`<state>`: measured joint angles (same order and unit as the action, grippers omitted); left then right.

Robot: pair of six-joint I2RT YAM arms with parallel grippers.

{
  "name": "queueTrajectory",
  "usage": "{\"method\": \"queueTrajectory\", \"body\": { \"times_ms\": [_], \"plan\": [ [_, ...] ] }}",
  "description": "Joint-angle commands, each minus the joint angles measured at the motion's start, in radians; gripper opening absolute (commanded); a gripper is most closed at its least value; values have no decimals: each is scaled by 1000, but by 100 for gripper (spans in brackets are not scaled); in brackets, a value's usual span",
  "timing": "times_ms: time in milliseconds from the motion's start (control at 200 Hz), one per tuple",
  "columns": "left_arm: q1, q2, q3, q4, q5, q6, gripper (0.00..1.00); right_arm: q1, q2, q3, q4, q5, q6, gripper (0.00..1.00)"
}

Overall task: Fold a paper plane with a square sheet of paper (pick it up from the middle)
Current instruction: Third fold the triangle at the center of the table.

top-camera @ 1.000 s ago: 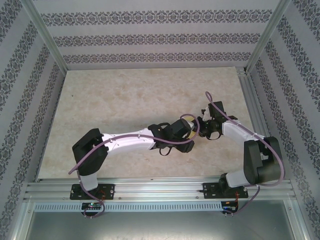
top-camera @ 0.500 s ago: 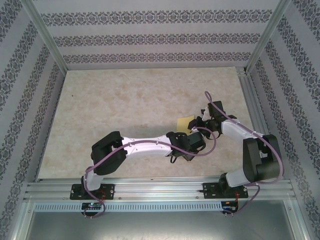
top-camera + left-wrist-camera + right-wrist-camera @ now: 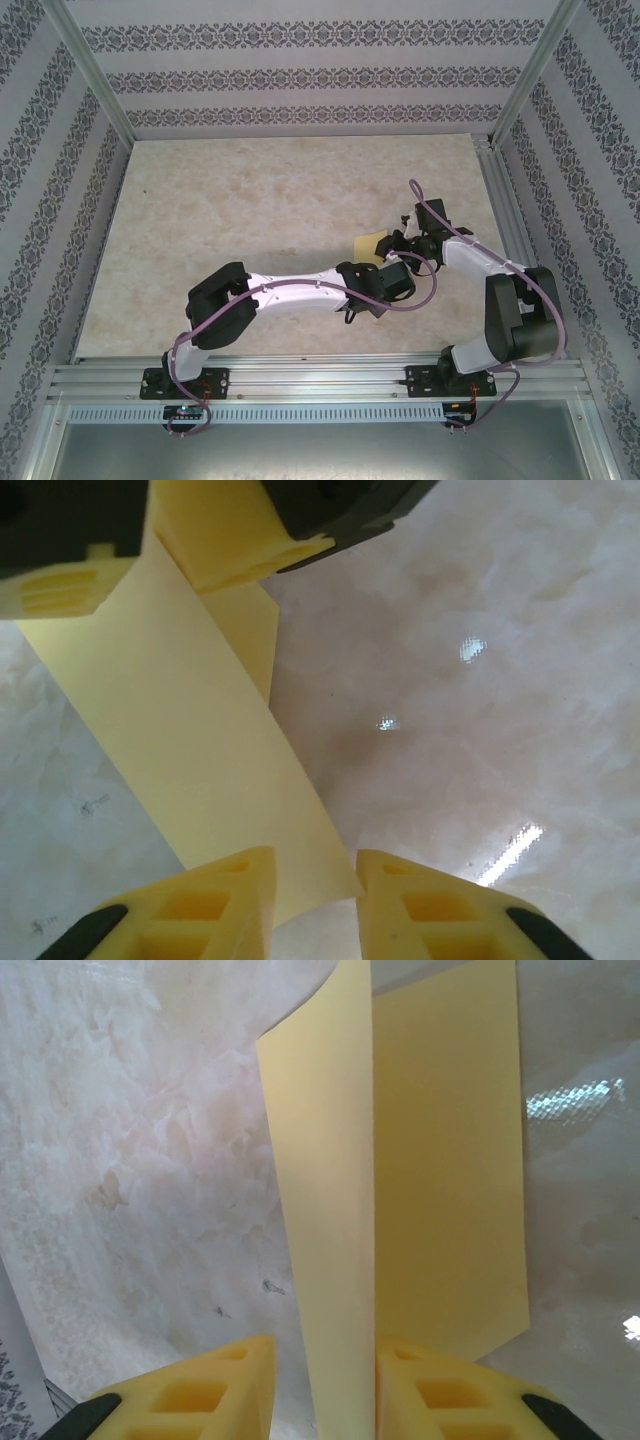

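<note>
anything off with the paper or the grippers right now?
Nothing torn or spilled. The square sheet of paper is half-folded, one flap standing up at the right gripper. In the left wrist view it runs diagonally, just a corner reaching the left gripper: looks skewed for a grip.

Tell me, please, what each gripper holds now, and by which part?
The right gripper stands open around the thin pale-yellow folded sheet of paper at one end, by its crease. The left gripper straddles the opposite end; whether it grips cannot be told.
</note>
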<state>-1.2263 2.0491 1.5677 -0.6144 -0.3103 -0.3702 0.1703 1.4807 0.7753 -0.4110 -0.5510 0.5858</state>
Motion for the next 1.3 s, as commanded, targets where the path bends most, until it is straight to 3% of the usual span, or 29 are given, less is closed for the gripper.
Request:
{"method": "queueTrajectory", "body": {
  "times_ms": [0,230,619,729,969,1294],
  "plan": [
    [-6,-15,5,12,-22,0,20,10,15,33,-11,15,-6,31],
    [33,-53,-43,63,38,-29,10,3,16,50,-23,22,-12,31],
    [210,-132,-223,282,389,-90,4,-73,-97,40,-116,60,-61,40],
    [250,-133,-244,305,438,-92,4,-74,-126,16,-120,48,-64,41],
    [316,-76,-202,311,598,-57,5,-70,-180,-71,-79,-5,-54,36],
    [350,51,-40,198,694,71,6,-22,-157,-99,-78,-17,-67,28]
  ]
}}
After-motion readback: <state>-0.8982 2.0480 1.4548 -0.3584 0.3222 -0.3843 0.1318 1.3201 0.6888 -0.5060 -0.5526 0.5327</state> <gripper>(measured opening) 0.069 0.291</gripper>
